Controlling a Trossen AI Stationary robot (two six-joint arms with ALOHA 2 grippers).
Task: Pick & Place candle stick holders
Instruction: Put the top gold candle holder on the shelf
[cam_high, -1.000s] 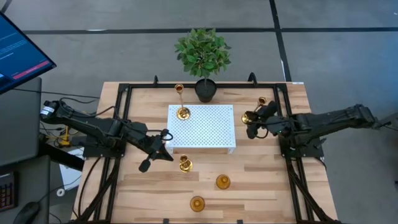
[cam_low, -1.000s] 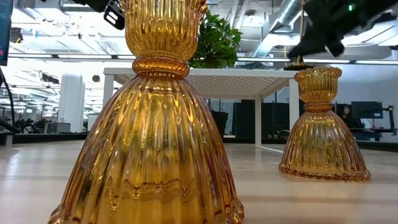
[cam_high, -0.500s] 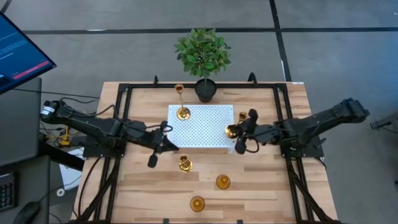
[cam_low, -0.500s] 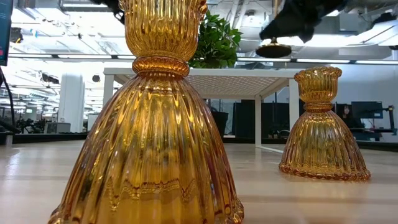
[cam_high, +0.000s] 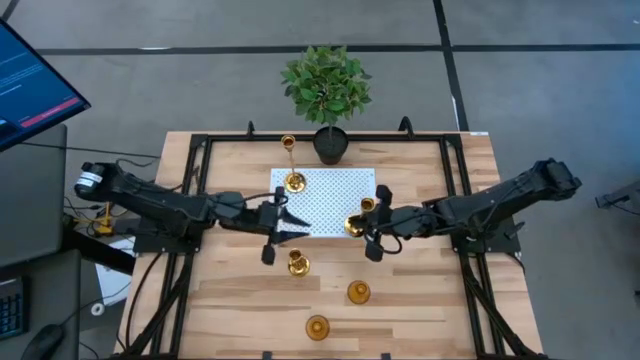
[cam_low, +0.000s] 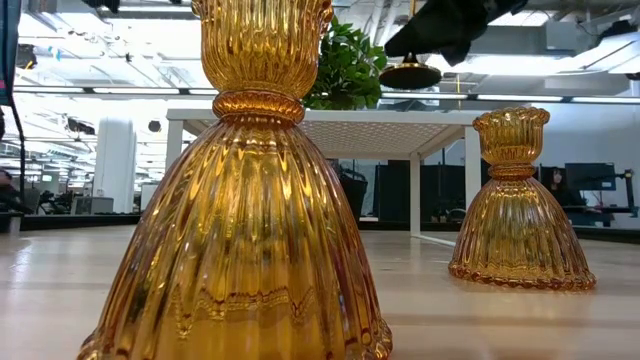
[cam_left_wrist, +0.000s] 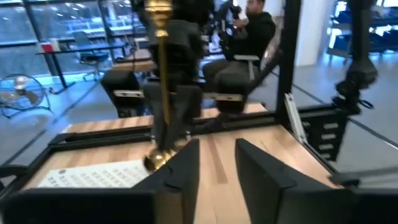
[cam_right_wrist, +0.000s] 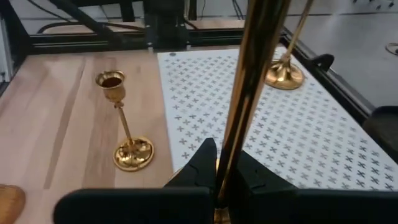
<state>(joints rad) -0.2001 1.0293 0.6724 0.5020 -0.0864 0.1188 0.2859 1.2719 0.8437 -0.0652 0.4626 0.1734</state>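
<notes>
Overhead, right hand (cam_high: 372, 228) gripping gold candle holder (cam_high: 356, 222), no legible writing

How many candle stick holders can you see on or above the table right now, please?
5: one on the white platform back corner, one held by the right gripper over it, three on the wood in front.

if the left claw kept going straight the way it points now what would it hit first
Probably the tall candle stick holder held by the right claw. The left claw points across the white perforated platform toward it, and its wrist view shows that stem just ahead, though depth is unclear.
</notes>
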